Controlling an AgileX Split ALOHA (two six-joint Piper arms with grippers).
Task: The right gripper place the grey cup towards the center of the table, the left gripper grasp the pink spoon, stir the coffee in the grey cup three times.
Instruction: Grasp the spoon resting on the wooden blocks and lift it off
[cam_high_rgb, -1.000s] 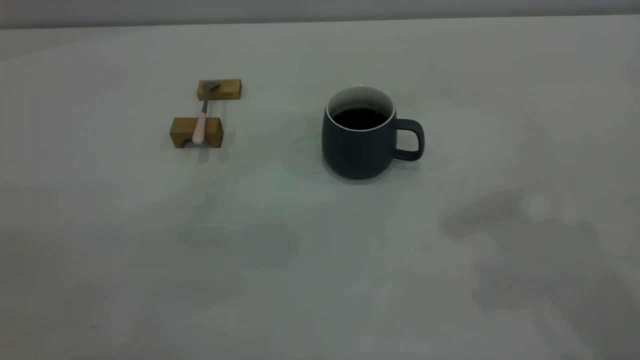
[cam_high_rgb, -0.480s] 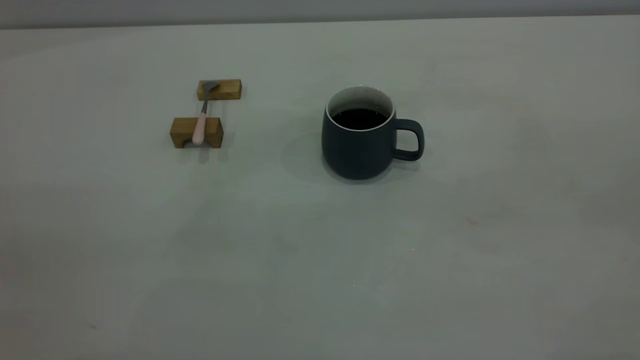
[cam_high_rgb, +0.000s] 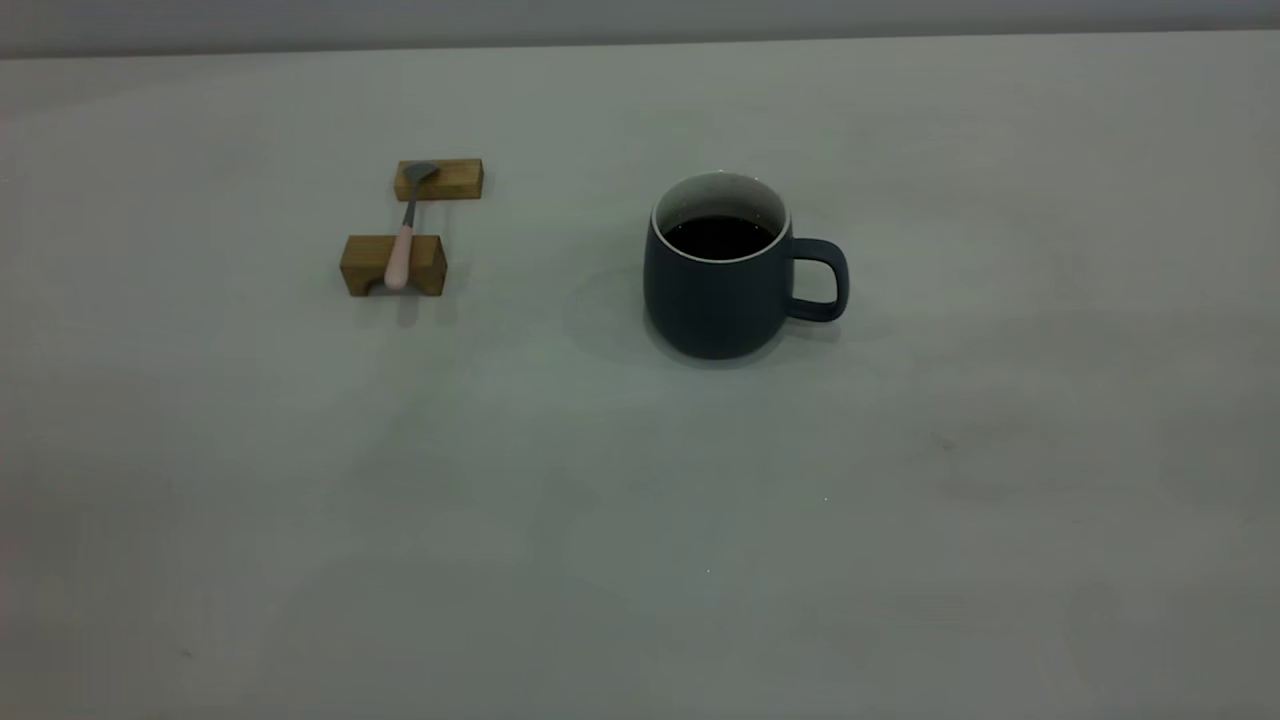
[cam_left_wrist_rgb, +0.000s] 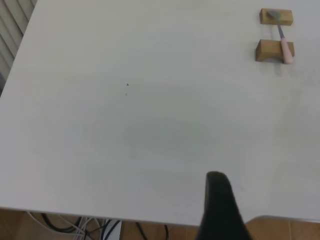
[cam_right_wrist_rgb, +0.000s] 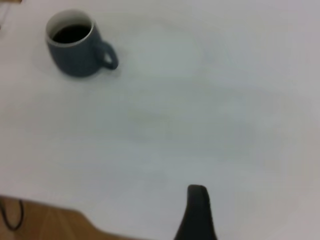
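Observation:
The grey cup (cam_high_rgb: 715, 295) stands upright near the middle of the table (cam_high_rgb: 640, 520), handle pointing right, with dark coffee (cam_high_rgb: 718, 237) inside. The pink spoon (cam_high_rgb: 402, 252) lies across two wooden blocks to the cup's left. Neither gripper shows in the exterior view. In the left wrist view the left gripper (cam_left_wrist_rgb: 216, 176) is a single black tip over the table's near edge, far from the spoon (cam_left_wrist_rgb: 286, 47), holding nothing. The right gripper (cam_right_wrist_rgb: 197, 189) is likewise one black tip by the near edge, far from the cup (cam_right_wrist_rgb: 77, 57), holding nothing.
The two tan wooden blocks (cam_high_rgb: 392, 265) (cam_high_rgb: 440, 180) sit at the table's back left under the spoon. A wooden floor (cam_left_wrist_rgb: 60, 227) with cables shows past the table's near edge.
A dark shadow on the table's front right has faded away over the last second. The cup, spoon and blocks have not moved.

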